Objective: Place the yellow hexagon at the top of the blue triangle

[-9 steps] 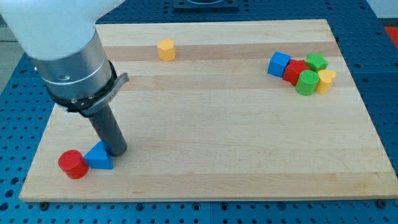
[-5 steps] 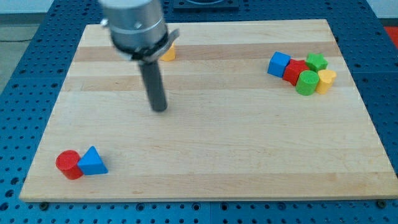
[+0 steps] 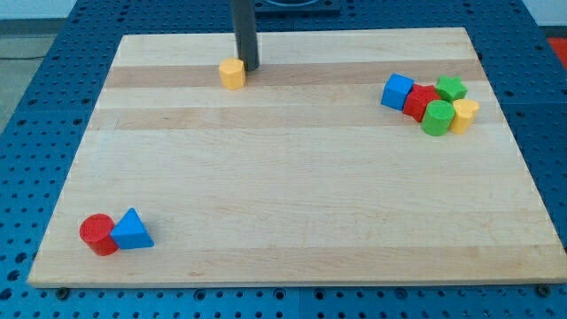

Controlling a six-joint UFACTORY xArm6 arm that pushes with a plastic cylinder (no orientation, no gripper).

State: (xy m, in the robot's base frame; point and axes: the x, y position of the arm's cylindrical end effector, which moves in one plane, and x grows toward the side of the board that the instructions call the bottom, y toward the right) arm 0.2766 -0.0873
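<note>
You are at the very start of the job: the wooden board (image 3: pixel 292 177) carries the yellow hexagon (image 3: pixel 232 73) near the view's top, while the blue triangle (image 3: pixel 132 230) sits well apart from it at the view's bottom left, touching a red cylinder (image 3: pixel 97 234) on its left. Nothing of the placing is done yet; the whole run down and leftward across the board is left, as I judge it.

My tip (image 3: pixel 249 68) rests just beside the hexagon, on its upper right, which looks like a fair side to push from. This arm has no jaws, only the rod.

You have no containers here. A loose cluster lies at the view's right: blue cube (image 3: pixel 398 90), red block (image 3: pixel 421 100), green cylinder (image 3: pixel 437 118), green block (image 3: pixel 452 88) and another yellow block (image 3: pixel 465 114).
</note>
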